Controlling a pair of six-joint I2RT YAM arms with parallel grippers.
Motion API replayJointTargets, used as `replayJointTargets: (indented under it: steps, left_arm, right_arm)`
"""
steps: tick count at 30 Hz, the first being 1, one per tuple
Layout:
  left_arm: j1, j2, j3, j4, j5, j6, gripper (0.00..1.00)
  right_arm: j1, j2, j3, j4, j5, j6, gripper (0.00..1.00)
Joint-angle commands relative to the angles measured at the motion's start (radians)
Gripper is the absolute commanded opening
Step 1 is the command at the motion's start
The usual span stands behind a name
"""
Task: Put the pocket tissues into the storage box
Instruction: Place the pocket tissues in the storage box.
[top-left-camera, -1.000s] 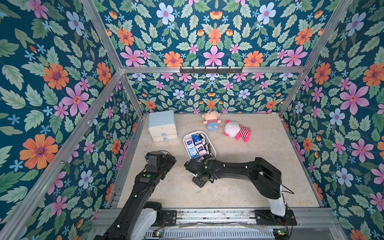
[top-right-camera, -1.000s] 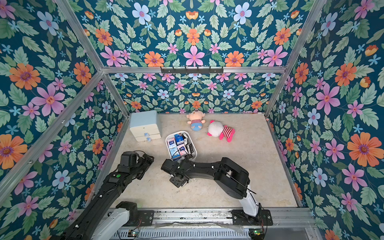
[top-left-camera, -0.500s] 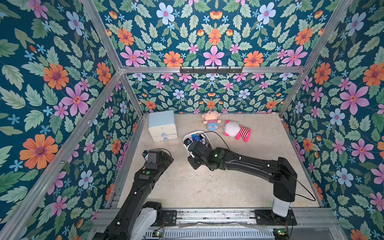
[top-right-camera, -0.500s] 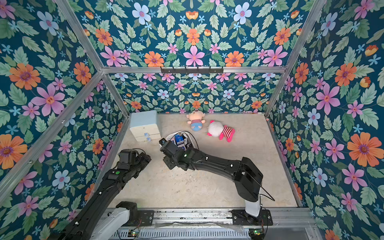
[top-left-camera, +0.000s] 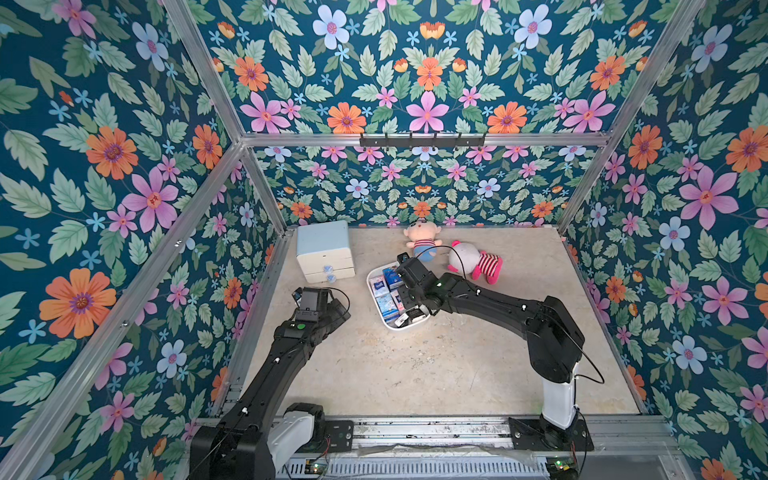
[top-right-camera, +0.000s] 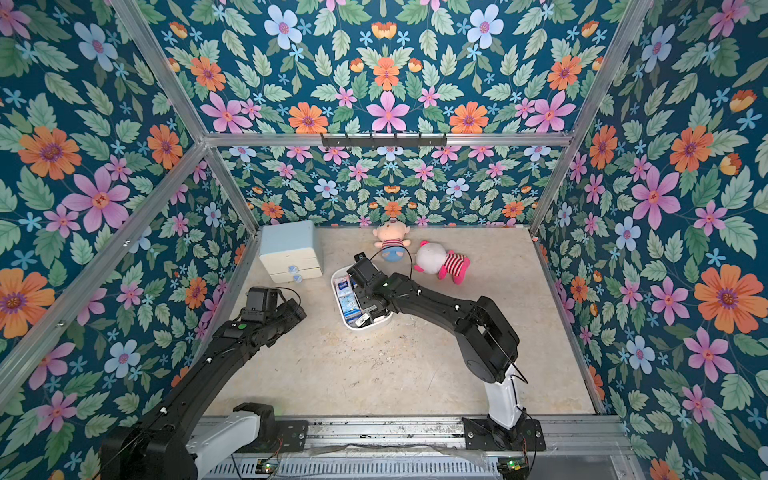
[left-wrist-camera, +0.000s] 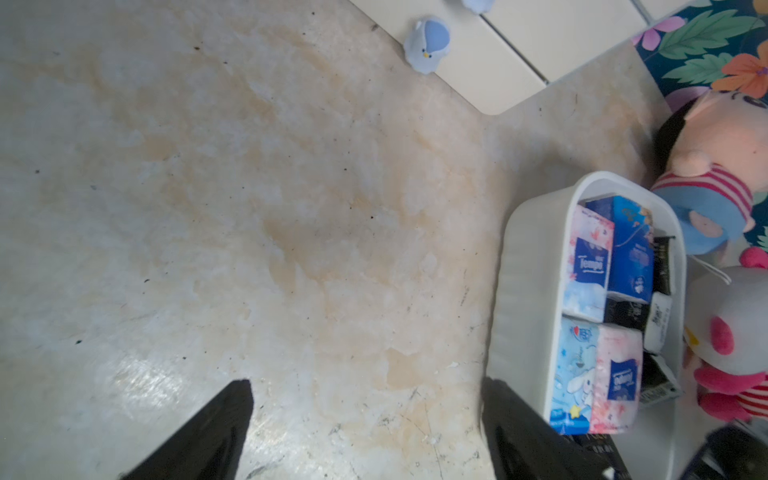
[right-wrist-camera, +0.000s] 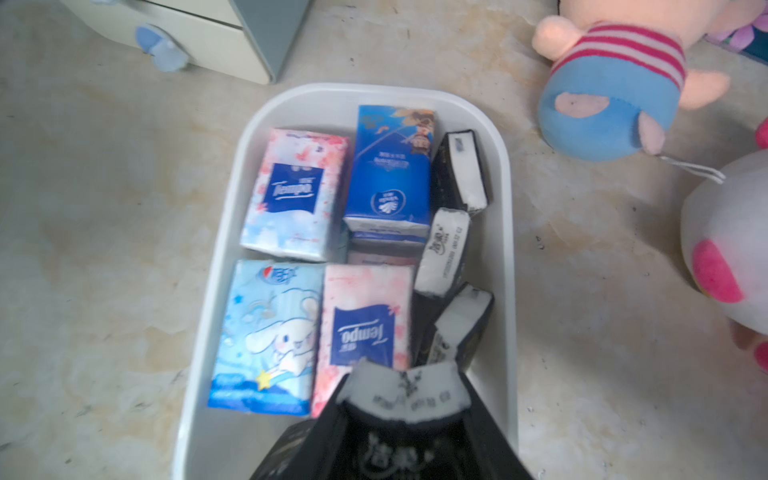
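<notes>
The white storage box (top-left-camera: 397, 328) (top-right-camera: 365, 326) sits mid-floor and holds several pocket tissues (right-wrist-camera: 297, 191): pink-and-white, blue and light blue ones lie flat, black ones (right-wrist-camera: 459, 174) stand on edge along one wall. My right gripper (right-wrist-camera: 401, 390) (top-left-camera: 411, 313) hangs over the box's near end, shut on a black pocket tissue packet (right-wrist-camera: 401, 399) with a white printed end. Left of the box, my left gripper (left-wrist-camera: 368, 386) (top-left-camera: 332, 305) is open over bare floor, with nothing between its fingers (left-wrist-camera: 224, 415); one finger is close to the box wall (left-wrist-camera: 528, 291).
A cream two-drawer cabinet (top-left-camera: 324, 249) with a light blue top stands at the back left. Two plush dolls (top-left-camera: 422, 241) (top-left-camera: 473, 262) lie just behind and to the right of the box. Floral walls enclose the floor on three sides.
My right arm has swung from the floor in front of the box to above the box, carrying the black packet. The left arm has barely shifted.
</notes>
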Motion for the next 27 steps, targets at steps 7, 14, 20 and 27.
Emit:
replayJointTargets:
  steps: [7, 14, 20, 27]
  left_arm:
    - [0.0, -0.007, -0.018, 0.02, 0.023, 0.041, 0.91]
    - [0.0, -0.046, -0.041, 0.021, 0.008, 0.015, 0.91]
    - [0.0, -0.051, -0.032, 0.014, 0.012, -0.006, 0.91]
    - [-0.001, -0.058, -0.032, 0.02, 0.024, -0.039, 0.91]
  right_arm:
    - [-0.004, 0.056, -0.004, 0.032, -0.02, -0.012, 0.42]
    - [-0.004, -0.056, -0.096, 0.058, -0.049, -0.001, 0.83]
    - [-0.005, -0.126, -0.127, -0.018, -0.134, 0.036, 0.84]
    - [-0.021, -0.143, -0.15, -0.022, -0.376, 0.128, 0.81]
